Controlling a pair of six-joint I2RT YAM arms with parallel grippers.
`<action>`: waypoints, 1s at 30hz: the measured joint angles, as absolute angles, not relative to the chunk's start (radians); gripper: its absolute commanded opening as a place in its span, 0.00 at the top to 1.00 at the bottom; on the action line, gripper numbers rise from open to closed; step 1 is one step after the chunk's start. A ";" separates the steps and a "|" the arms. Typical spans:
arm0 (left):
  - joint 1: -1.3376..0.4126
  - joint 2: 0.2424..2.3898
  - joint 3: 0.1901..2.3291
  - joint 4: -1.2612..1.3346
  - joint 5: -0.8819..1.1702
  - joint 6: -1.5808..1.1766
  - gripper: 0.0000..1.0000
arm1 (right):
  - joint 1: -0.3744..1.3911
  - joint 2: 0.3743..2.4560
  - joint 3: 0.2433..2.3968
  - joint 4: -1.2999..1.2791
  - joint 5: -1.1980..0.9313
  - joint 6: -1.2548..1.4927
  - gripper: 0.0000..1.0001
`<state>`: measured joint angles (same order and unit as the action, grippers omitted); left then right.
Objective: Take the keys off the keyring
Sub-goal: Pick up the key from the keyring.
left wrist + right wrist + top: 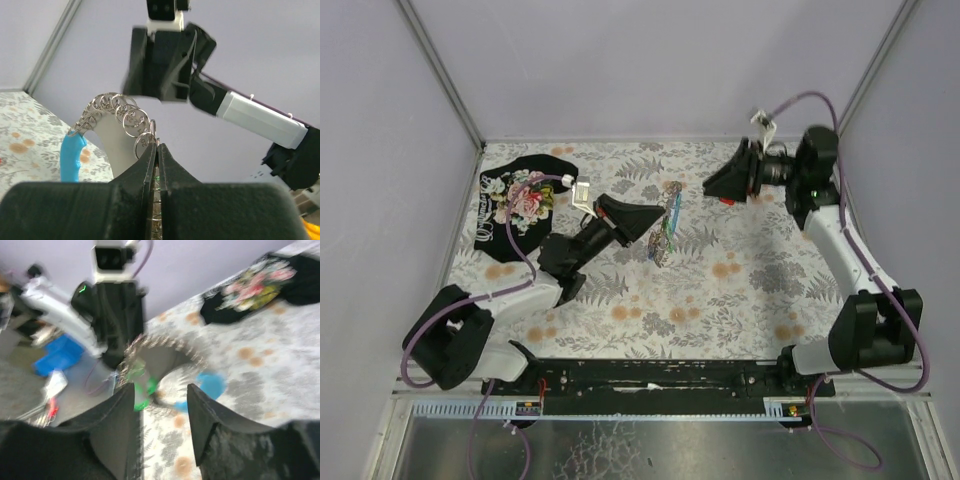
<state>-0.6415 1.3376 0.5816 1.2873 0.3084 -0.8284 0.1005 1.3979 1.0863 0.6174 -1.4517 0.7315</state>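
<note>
Left claw [157, 150]: clenched on keyring [131, 119], above table [720, 290].
Fob [71, 159]: blue, hanging from chain.
Right claw [162, 391]: released, facing keys [141, 385], green, blurred.
Cloth [523, 200]: flat, far-left corner.

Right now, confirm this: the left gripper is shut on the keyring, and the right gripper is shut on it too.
The right gripper is open, not shut on the keyring; the right wrist view shows it. The left gripper is shut on it.

Left tool [646, 228] holds keyring [671, 212], keys [661, 246] bunched beside tip; right tool [723, 186] apart; black floral cloth [520, 200] far-left.
</note>
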 measured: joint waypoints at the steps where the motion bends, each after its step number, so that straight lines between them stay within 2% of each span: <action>1: -0.637 1.354 0.582 1.310 0.310 -0.855 1.00 | 0.105 1.416 1.186 0.363 -1.388 0.565 0.46; 5: -0.598 1.422 0.582 1.386 0.331 -0.965 1.00 | 0.135 1.467 1.429 -0.135 -1.253 0.155 0.51; 9: -0.565 1.474 0.607 1.441 0.385 -1.064 1.00 | 0.157 1.402 1.435 -0.348 -1.242 -0.032 0.59; 13: -0.556 1.494 0.659 1.470 0.442 -1.096 1.00 | 0.194 1.350 1.465 -0.509 -1.247 -0.167 0.59; 18: -0.562 1.488 0.673 1.491 0.477 -1.018 1.00 | 0.292 1.328 1.478 -0.610 -1.232 -0.250 0.60; 23: -0.606 1.464 0.673 1.492 0.490 -0.863 1.00 | 0.311 1.332 1.478 -0.624 -1.231 -0.263 0.69; 30: -0.649 1.454 0.673 1.491 0.488 -0.728 1.00 | 0.344 1.344 1.478 -0.621 -1.234 -0.262 0.69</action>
